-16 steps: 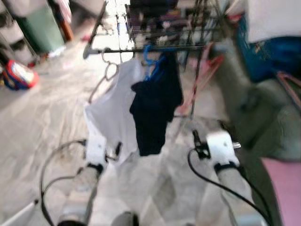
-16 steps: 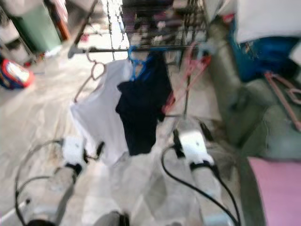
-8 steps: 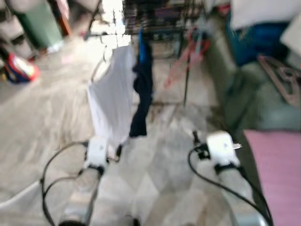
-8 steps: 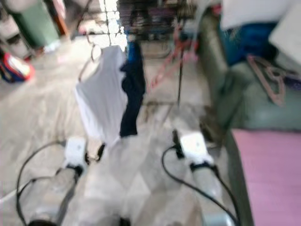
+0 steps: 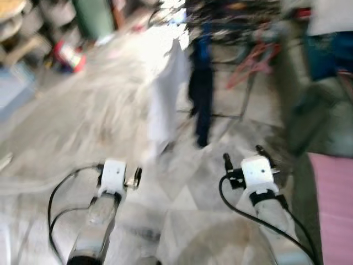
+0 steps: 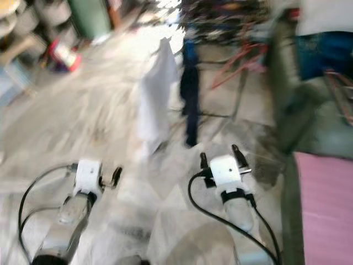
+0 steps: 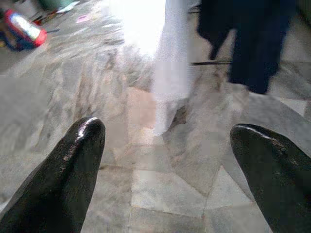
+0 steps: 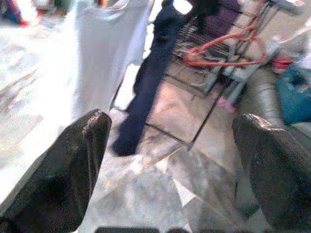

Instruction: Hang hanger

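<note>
Both pincers stood wide apart and empty over the grey marble floor (image 5: 83, 110).

In the blurred head views, the left pincer (image 5: 132, 178) and right pincer (image 5: 242, 159) hung low; ahead of them a white shirt (image 5: 165, 94) and a dark navy garment (image 5: 201, 94) hung from the metal drying rack (image 5: 231, 22). Left wrist view: white shirt ahead between the fingers (image 7: 73, 160). Right wrist view: a red plastic hanger (image 8: 218, 46) lay against the rack, beyond the pincer.

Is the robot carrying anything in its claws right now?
No. Both the left gripper and the right gripper have open jaws with only floor between them; the white shirt and dark garment hang ahead, untouched.
</note>
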Tool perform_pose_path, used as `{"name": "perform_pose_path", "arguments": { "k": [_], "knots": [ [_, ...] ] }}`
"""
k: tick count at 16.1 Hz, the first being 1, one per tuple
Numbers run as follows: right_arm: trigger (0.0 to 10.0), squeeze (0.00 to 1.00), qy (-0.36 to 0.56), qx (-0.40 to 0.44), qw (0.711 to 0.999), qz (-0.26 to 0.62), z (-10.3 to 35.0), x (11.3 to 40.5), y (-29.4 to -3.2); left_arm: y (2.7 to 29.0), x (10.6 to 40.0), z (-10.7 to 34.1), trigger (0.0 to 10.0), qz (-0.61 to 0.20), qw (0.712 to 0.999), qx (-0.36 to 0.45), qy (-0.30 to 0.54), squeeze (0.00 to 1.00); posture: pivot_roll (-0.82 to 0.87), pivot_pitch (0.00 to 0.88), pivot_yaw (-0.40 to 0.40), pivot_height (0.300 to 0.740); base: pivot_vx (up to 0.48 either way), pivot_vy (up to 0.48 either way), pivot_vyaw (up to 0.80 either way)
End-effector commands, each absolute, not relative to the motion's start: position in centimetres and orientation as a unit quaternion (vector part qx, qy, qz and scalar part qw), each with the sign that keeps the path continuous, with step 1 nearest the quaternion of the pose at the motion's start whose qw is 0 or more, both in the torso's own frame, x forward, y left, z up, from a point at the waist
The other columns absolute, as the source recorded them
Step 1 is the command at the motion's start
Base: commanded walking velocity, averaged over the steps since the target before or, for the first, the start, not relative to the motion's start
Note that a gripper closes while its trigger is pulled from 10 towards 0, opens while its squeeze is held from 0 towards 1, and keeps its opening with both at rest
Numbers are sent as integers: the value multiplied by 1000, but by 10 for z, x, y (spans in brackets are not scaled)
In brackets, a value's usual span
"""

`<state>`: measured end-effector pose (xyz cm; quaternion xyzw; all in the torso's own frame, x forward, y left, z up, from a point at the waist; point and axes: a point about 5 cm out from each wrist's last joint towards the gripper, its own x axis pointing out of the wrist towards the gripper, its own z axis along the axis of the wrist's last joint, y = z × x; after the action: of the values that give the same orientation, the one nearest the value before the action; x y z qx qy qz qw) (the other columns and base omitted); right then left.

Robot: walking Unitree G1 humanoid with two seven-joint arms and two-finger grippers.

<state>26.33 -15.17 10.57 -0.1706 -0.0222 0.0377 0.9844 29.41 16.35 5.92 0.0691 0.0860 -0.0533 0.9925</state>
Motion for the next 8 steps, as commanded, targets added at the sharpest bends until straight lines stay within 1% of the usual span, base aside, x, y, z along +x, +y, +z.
{"name": "perform_pose_path", "arguments": {
  "k": [1,8],
  "knots": [
    [10000,0,-31,-165,985,52,109,264,-145,171,294,58,10000,-37,993,73,89,0,64,168,39,740,0,0,800],
    [10000,0,-35,-156,984,77,110,264,-138,168,297,58,10000,-32,993,74,87,0,64,164,38,740,0,0,800]
  ]
}}
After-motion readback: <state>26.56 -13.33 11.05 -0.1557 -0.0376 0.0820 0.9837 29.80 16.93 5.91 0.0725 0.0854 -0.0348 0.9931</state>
